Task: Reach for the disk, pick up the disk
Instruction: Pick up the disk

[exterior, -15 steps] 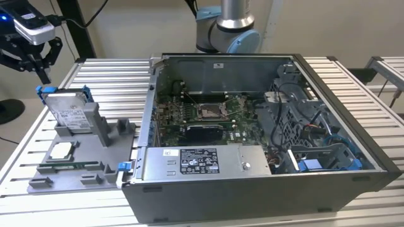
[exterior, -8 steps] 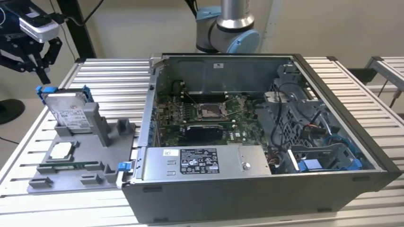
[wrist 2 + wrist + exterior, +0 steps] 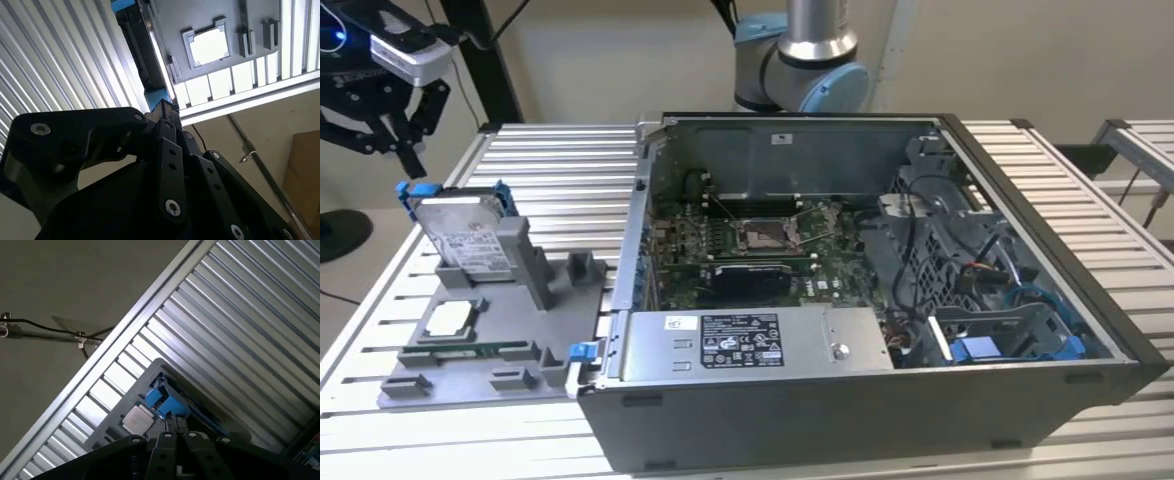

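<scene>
The disk (image 3: 460, 235) stands on edge in a grey holder (image 3: 534, 262) at the exterior view's left. It is silver, with a white label and a blue frame. My gripper (image 3: 410, 165) hangs just above the disk's upper blue corner, with a small gap between them. Its black fingers come together to a point with nothing between them. In the second wrist view the gripper (image 3: 165, 107) sits right at the blue end of the disk (image 3: 145, 55), seen edge-on. In the first wrist view the gripper (image 3: 172, 422) is directly over the disk's blue frame (image 3: 162, 401).
A small square silver chip (image 3: 450, 318) lies flat in the grey holder in front of the disk, also seen as the chip (image 3: 209, 46) and the chip (image 3: 137, 420). An open computer case (image 3: 854, 280) fills the slatted metal table (image 3: 547, 160) to the exterior view's right.
</scene>
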Tool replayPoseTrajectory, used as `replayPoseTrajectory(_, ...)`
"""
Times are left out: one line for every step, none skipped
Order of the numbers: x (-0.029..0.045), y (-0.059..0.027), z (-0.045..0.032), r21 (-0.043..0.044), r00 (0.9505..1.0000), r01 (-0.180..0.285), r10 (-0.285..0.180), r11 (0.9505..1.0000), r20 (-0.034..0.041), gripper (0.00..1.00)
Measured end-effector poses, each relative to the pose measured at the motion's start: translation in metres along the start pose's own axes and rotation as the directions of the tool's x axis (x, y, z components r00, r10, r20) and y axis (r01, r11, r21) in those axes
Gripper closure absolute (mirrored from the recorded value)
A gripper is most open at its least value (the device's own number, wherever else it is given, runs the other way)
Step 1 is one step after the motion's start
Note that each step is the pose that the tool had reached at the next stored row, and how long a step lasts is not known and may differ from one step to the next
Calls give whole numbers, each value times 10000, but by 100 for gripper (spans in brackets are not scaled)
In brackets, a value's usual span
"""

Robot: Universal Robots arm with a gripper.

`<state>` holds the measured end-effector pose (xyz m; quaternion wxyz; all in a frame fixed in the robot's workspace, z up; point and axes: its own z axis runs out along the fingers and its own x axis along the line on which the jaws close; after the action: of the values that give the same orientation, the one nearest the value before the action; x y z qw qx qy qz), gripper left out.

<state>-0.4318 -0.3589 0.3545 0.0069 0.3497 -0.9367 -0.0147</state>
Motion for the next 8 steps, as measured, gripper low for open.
replayPoseTrajectory(0,0,0,1,9999,137,-137,9999,-6,100)
replayPoseTrajectory(1,1,0,3,9996,276,-276,9996,-12,100)
replayPoseTrajectory(1,1,0,5,9992,410,-410,9992,-19,100)
replayPoseTrajectory(2,2,-1,8,9985,542,-542,9985,-26,100)
replayPoseTrajectory(2,2,-1,11,9977,682,-682,9977,-33,100)
replayPoseTrajectory(3,3,-1,14,9967,808,-808,9967,-41,100)
replayPoseTrajectory(4,4,-1,16,9958,919,-919,9958,-47,100)
replayPoseTrajectory(5,5,0,19,9945,1042,-1042,9946,-53,100)
